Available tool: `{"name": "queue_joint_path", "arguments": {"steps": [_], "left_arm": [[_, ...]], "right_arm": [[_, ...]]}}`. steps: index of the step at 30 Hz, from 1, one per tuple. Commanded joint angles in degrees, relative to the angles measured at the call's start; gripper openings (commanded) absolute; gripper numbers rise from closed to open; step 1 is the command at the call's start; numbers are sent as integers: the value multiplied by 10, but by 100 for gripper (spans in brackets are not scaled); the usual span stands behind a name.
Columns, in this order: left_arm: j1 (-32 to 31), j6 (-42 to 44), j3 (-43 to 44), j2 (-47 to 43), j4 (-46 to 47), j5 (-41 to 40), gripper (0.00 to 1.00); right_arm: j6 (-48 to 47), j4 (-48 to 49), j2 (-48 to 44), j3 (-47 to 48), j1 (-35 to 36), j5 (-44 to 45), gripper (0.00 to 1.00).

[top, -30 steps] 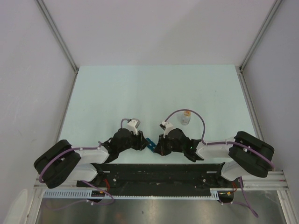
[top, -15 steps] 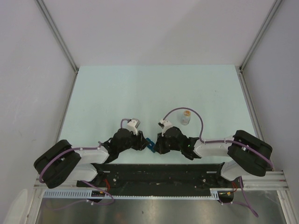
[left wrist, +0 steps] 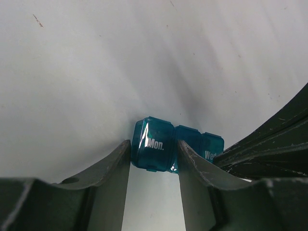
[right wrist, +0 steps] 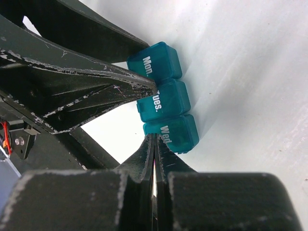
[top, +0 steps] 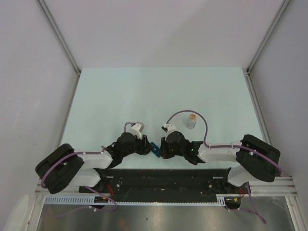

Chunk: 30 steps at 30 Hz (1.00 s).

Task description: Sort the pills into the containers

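The containers are one small bright-blue pill box (top: 154,149) lying on the table between the two wrists, near the front edge. In the left wrist view its end compartment marked "Mon." (left wrist: 155,142) sits between the fingers of my left gripper (left wrist: 154,150), which is shut on it. My right gripper (right wrist: 154,138) is shut with nothing between its jaws. Its tips touch the edge of the "Wed" compartment (right wrist: 175,132). From above, the left gripper (top: 148,147) and the right gripper (top: 161,149) meet at the box. The pills are out of view.
A small clear bottle with a tan top (top: 191,121) stands upright behind the right wrist. The pale table (top: 144,96) runs between grey side walls. The black base rail (top: 163,178) lies along the near edge.
The right wrist has crept slightly left, closer to the pill box. The left arm and the box have not moved.
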Motion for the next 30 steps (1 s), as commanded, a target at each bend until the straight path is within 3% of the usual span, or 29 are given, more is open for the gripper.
{"name": "queue_joint_path", "arguments": {"steps": [1,13,21,30], "left_arm": [[3,0,-1,12,-15,10,47],[3,-1,-1,10,-16,11,46],[3,0,0,9,-15,13,46],[3,0,1,8,-15,14,46]], "right_arm": [[-20,-116,21,15,14,52,0],[-25,-218,70,62,30,87,0],[-11,-218,110,63,57,112,0],[0,-237,89,62,73,136,0]]}}
